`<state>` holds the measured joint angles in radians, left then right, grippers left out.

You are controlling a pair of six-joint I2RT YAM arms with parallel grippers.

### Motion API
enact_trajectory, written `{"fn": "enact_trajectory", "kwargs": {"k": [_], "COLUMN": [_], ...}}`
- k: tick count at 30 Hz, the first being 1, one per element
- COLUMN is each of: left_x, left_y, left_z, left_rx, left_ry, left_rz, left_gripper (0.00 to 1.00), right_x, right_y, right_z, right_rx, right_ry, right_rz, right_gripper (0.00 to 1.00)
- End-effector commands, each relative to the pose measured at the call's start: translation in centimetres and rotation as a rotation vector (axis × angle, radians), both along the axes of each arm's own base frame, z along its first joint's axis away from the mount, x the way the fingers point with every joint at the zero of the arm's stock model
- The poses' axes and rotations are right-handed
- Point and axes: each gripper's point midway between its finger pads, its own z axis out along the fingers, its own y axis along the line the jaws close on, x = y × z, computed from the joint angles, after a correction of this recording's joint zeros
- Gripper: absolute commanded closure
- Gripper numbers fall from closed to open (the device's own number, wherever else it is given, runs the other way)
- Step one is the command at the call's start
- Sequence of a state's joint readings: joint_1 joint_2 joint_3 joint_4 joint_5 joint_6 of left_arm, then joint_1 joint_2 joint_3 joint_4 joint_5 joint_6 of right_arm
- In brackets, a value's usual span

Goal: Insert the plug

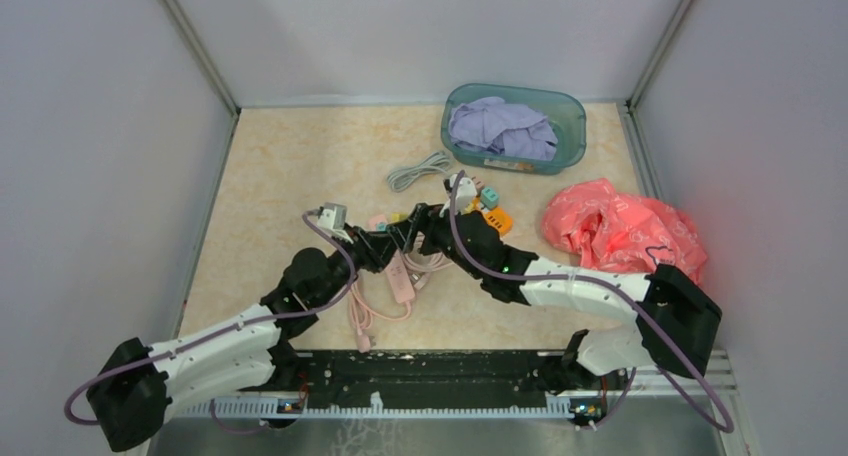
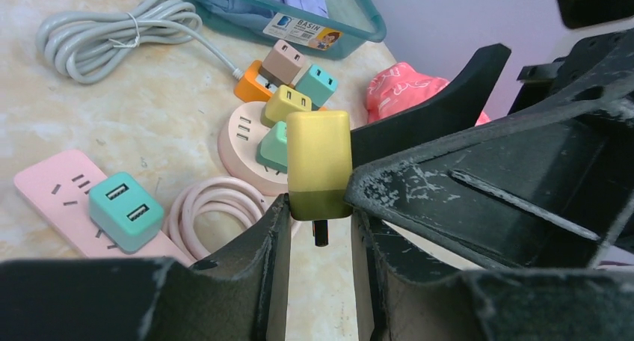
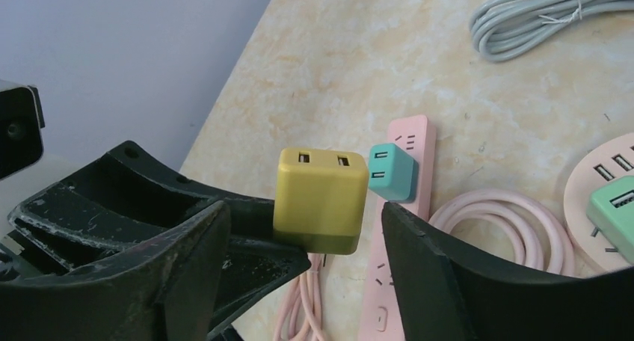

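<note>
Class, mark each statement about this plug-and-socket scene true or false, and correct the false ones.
1. The left gripper grips the yellow plug. True.
2. The right gripper is clamped on the yellow plug. False: its fingers stand open on either side of it.
3. A teal plug stands on the pink power strip. True.
4. The grey cable lies inside the basin. False: it lies coiled on the table, outside the basin.

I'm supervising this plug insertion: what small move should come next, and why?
Probably draw the right hand back: its jaws stand open around the yellow plug, which the left hand grips, so withdrawing clears the way to the pink power strip.
</note>
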<state>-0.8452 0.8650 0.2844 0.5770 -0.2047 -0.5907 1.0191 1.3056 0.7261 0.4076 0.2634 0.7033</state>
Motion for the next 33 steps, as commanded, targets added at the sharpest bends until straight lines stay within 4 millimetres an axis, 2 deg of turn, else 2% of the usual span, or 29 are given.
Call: {"fn": "enact_trajectory", "kwargs": {"k": [1, 5, 8, 9, 13, 17, 24, 33], "left_x": [-0.4, -1.2, -2.0, -2.3, -3.0, -4.8, -7.8, -10.3], "left_y": [-0.1, -0.7, -1.4, -1.7, -2.3, -3.4, -4.6, -5.1], "left_z": [1.6, 2.1, 2.4, 2.5, 2.7, 3.1, 4.0, 4.5], "left_rx": [0.045, 0.094, 0.127, 0.137, 0.173, 0.186, 0.184, 0.177], "left_ry": [-0.125, -0.189, -0.233, -0.245, -0.266, -0.311, -0.403, -0.477], "left_rz": [-0.051, -0.134, -0.209, -0.235, -0.306, -0.433, -0.627, -0.777], "left_gripper": [1.0, 1.0, 1.0, 1.0, 1.0, 1.0, 1.0, 1.0], "right_x": [-0.6, -0.6, -1.1, -1.4, -2.3, -3.7, -7.8, -9.7], "right_y": [-0.3, -1.8, -2.8, -3.3, -4.8, -6.6, -6.8, -6.5], "right_z": [4.4, 5.8, 6.4, 5.9, 6.3, 7.0, 5.2, 3.9], "right_rx": [0.018, -0.081, -0.192, -0.233, -0.268, -0.332, -0.404, -0.406], "right_ry": [-0.142, -0.279, -0.349, -0.338, -0.362, -0.501, -0.624, -0.631], "right_rz": [0.053, 0.092, 0.152, 0.192, 0.342, 0.443, 0.784, 0.947], "right_gripper": [0.23, 0.22, 0.13, 0.11, 0.15, 0.15, 0.14, 0.22]}}
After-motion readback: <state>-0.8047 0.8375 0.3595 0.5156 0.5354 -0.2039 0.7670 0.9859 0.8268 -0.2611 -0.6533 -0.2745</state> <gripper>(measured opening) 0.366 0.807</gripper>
